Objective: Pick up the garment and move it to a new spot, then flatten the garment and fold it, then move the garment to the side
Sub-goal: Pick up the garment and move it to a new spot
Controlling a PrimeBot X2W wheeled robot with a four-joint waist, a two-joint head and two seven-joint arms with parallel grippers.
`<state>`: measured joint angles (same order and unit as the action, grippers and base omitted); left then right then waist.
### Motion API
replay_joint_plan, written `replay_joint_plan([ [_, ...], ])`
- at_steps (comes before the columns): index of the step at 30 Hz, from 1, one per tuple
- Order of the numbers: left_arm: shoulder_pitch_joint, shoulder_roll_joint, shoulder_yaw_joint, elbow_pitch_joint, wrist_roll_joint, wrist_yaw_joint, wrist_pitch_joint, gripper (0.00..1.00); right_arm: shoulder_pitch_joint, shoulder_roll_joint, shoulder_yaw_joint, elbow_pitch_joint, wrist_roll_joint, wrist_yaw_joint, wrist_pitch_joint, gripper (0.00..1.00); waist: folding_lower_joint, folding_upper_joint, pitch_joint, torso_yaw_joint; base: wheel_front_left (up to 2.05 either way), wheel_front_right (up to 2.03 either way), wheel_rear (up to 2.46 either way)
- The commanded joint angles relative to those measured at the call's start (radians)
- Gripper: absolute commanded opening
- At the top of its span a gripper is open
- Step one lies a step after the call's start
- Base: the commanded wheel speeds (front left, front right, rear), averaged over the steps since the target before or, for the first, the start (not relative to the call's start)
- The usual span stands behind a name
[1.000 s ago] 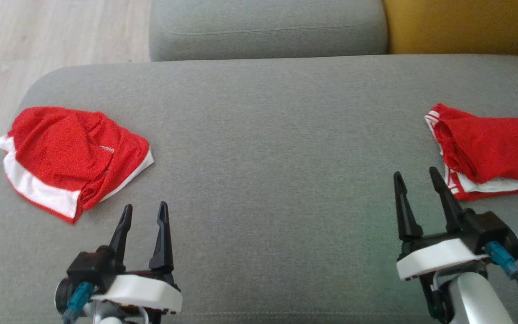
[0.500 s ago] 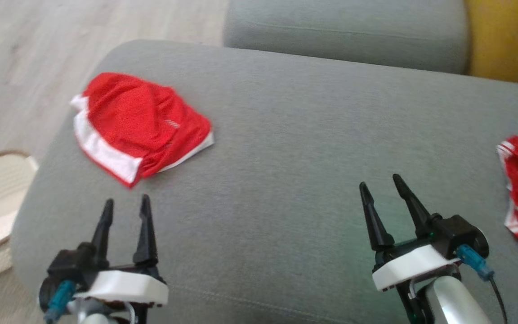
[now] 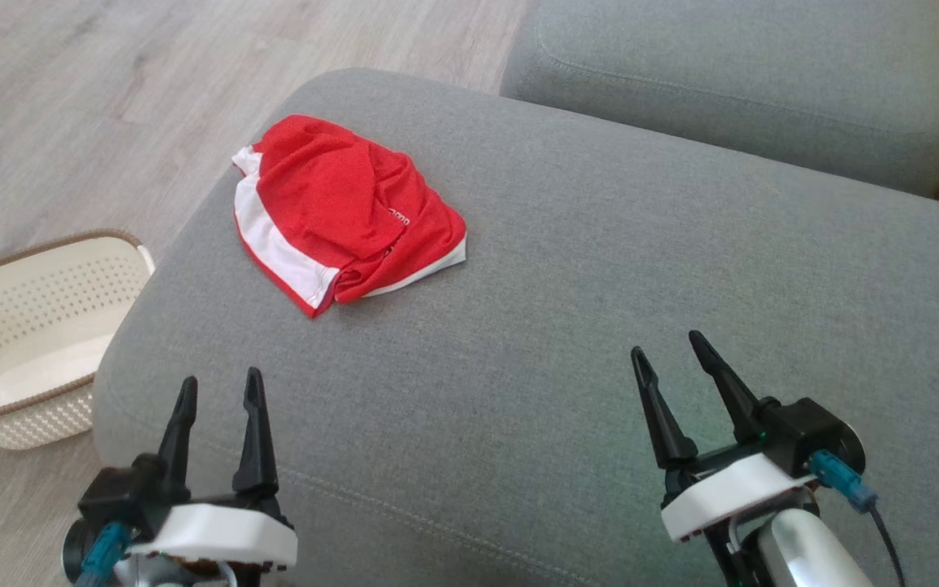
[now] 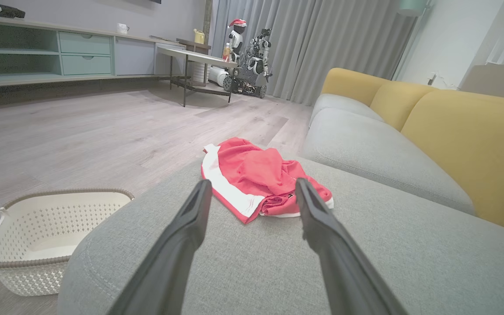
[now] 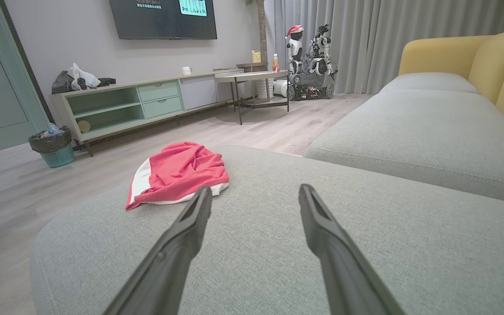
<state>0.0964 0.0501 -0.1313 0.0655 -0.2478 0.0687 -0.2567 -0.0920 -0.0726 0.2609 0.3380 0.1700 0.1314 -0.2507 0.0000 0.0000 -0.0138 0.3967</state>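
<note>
1. Both claws stood open and empty: left gripper (image 3: 221,377), right gripper (image 3: 667,342).
2. I saw the garment (image 3: 347,212) crumpled near the far left corner of the sofa seat (image 3: 567,326).
3. I judged the left gripper best placed to reach it, pinching a raised fold rather than the seat fabric.

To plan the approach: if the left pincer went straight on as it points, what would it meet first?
Likely the crumpled red-and-white garment on the grey fabric sofa seat; height above the seat is unclear.

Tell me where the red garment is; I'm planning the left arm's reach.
Head view, upper left: the red garment lies crumpled near the far left corner of the grey cushion, ahead of the left gripper.
</note>
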Motion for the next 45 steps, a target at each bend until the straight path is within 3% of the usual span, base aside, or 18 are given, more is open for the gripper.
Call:
replay_joint_plan([
  [1,-0.029,0.0,0.035,-0.033,0.006,-0.004,-0.005,1.0,-0.033,-0.001,0.025,-0.025,0.008,-0.001,-0.011,1.0,0.0,0.0,-0.003,0.003,0.0,0.0,0.0],
  [15,-0.062,0.0,0.053,-0.042,-0.007,0.008,-0.005,1.0,-0.05,-0.013,0.047,-0.025,0.021,-0.001,-0.011,1.0,0.0,0.0,0.04,-0.027,0.0,0.0,0.0],
  [21,-0.146,0.0,0.094,0.007,0.001,-0.026,-0.005,1.0,-0.085,-0.049,0.015,-0.057,0.01,-0.001,-0.005,1.0,0.0,0.0,0.12,-0.057,0.0,0.0,0.0],
  [28,-0.313,0.024,0.139,0.225,0.003,-0.075,-0.003,1.0,-0.112,-0.088,-0.06,-0.137,-0.016,-0.001,0.025,1.0,0.0,0.0,0.22,-0.089,0.0,0.0,0.0],
  [37,-0.618,0.12,0.166,0.539,-0.049,-0.11,0.193,1.0,-0.14,-0.134,-0.131,-0.291,-0.026,-0.001,0.086,1.0,0.0,0.0,0.347,-0.135,0.0,0.0,0.0],
  [45,-0.779,0.166,0.153,0.743,-0.067,-0.134,0.307,1.0,-0.149,-0.157,-0.135,-0.364,-0.022,-0.001,0.123,1.0,0.0,0.0,0.413,-0.166,0.0,0.0,0.0],
])
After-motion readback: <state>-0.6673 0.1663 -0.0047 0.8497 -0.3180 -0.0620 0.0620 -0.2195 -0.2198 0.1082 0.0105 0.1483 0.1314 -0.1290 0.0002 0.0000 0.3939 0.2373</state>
